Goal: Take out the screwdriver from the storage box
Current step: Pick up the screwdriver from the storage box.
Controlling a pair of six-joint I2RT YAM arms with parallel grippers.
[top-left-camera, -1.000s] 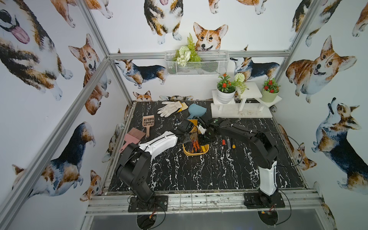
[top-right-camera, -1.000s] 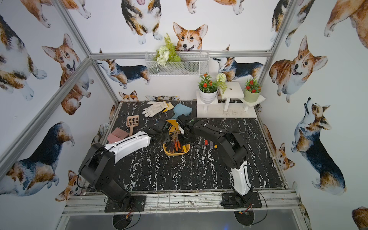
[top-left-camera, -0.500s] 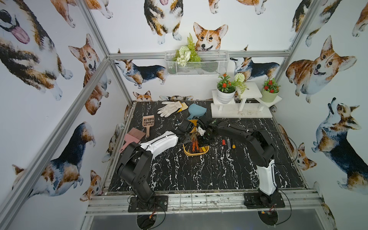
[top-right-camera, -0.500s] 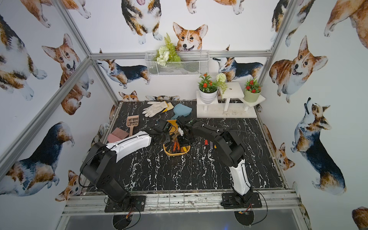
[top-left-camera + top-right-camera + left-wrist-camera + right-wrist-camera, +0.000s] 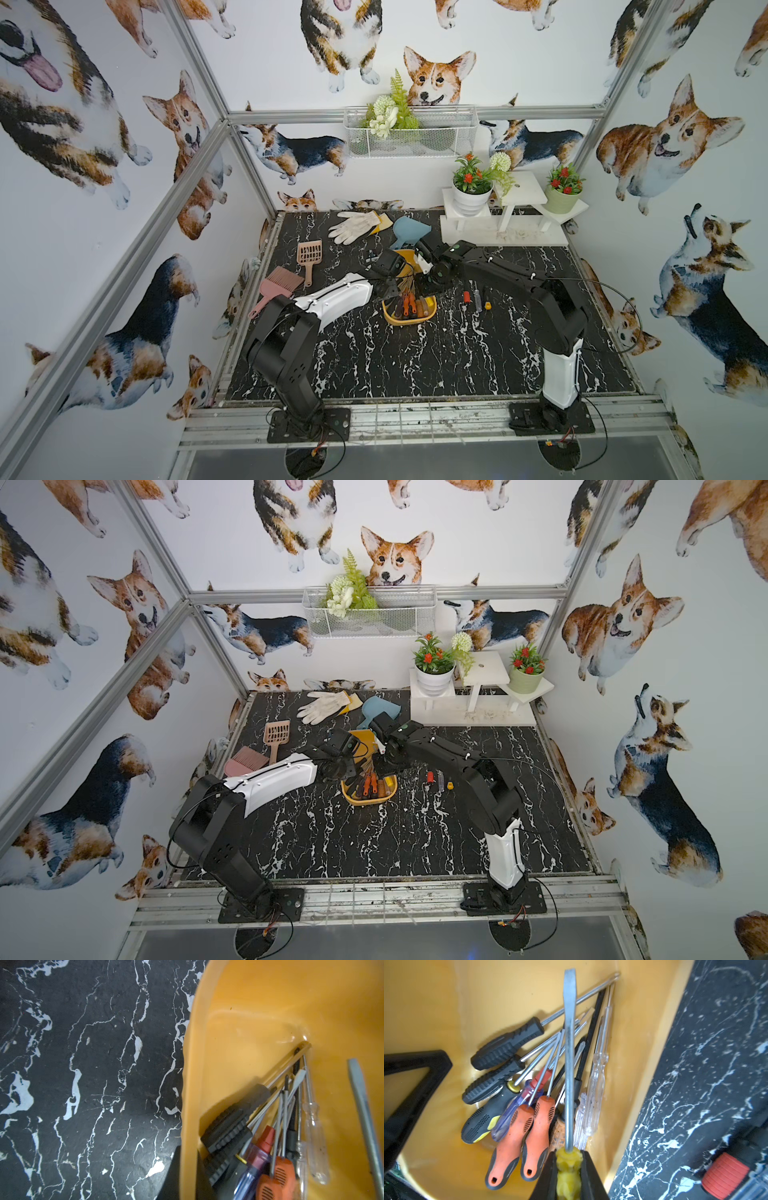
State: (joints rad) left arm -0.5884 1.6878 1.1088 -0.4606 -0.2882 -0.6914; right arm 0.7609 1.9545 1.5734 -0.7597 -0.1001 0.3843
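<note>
Storage box (image 5: 436,1012): mustard-yellow, plain. Screwdriver (image 5: 569,1064): yellow handle, grey shaft. Twin drivers (image 5: 537,1136): orange-black handles. Tester drivers (image 5: 593,1088): clear handles. Tabletop (image 5: 695,1084): black, white veining. Walls (image 5: 83,232): white, corgi print.

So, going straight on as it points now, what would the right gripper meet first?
Probably the inner wall of the mustard-yellow plastic storage box, met first by the yellow-handled flat screwdriver in its jaws; depth unclear.

Screwdrivers (image 5: 533,1084) crowd one storage box (image 5: 436,1001) corner; elsewhere seems open.
</note>
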